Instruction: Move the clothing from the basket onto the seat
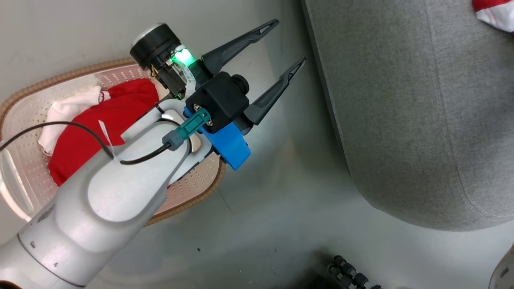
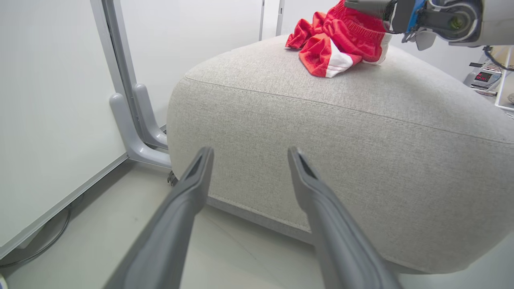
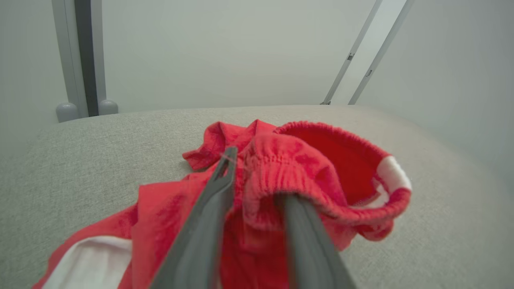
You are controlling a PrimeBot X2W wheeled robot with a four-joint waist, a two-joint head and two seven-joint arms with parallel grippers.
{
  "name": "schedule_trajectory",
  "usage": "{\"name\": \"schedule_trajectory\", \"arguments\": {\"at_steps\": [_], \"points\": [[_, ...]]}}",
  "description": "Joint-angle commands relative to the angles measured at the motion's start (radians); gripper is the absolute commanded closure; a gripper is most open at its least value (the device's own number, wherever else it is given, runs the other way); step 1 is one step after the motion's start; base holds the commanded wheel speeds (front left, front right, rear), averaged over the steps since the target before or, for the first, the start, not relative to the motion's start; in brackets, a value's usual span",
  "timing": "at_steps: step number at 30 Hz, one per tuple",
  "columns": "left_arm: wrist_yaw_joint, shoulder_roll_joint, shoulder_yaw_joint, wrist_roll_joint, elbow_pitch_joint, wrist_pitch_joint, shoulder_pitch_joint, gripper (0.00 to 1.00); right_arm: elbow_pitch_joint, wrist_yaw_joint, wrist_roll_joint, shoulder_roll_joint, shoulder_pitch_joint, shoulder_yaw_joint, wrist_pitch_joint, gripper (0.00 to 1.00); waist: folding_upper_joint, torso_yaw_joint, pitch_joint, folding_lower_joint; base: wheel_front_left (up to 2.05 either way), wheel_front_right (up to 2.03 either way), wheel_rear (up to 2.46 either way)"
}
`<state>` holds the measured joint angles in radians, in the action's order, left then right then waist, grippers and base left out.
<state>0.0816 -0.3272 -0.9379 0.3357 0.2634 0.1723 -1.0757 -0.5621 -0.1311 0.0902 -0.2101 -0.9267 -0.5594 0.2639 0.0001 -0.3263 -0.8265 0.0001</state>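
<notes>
On the seat [image 3: 80, 160], the right pincer [image 3: 257, 180] is part-spread around the red shorts [image 3: 313, 160], grip unclear, probably releasing. Next, the wide left pincer [image 1: 289, 41] dips into the basket [image 1: 22, 136].

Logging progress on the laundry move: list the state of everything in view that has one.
basket: holds red and white clothing.
red-and-white shorts: crumpled on the seat.
left gripper: open, empty, over the floor between basket and seat.
right gripper: fingers parted astride the shorts' waistband; grip unclear.
</notes>
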Motion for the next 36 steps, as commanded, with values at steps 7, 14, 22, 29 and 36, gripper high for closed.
{"name": "schedule_trajectory", "arguments": {"at_steps": [7, 14, 22, 29, 36], "points": [[-0.012, 0.029, -0.001, 0.027, 0.046, 0.048, 0.05, 0.0, 0.059, 0.001, -0.005, 0.017, 0.163, 0.027, 0.001, 0.0, -0.0001, 0.002, 0.125, -0.0001, 0.0, 0.0, 0.0], [-0.034, 0.06, 0.022, 0.067, 0.097, 0.086, 0.129, 0.0, 0.113, 0.001, -0.011, 0.018, 0.324, 0.037, 0.001, 0.0, -0.0001, 0.019, 0.272, -0.0001, 0.0, 0.0, 0.0], [-0.06, 0.081, 0.107, 0.094, 0.096, 0.093, 0.261, 0.0, 0.218, 0.001, 0.003, -0.001, 0.48, 0.074, 0.001, 0.0, -0.0001, 0.067, 0.444, -0.0001, 0.0, 0.0, 0.0], [-0.086, 0.092, 0.239, 0.078, 0.05, 0.093, 0.394, 0.0, 0.299, 0.001, -0.014, 0.005, 0.543, 0.172, 0.001, 0.0, -0.0001, 0.137, 0.553, -0.0001, 0.0, 0.0, 0.0], [-0.118, 0.109, 0.417, 0.052, 0.008, 0.093, 0.534, 0.0, 0.339, 0.001, -0.038, 0.025, 0.584, 0.299, 0.001, 0.0, -0.0001, 0.224, 0.64, -0.0001, 0.0, 0.0, 0.0]]}}
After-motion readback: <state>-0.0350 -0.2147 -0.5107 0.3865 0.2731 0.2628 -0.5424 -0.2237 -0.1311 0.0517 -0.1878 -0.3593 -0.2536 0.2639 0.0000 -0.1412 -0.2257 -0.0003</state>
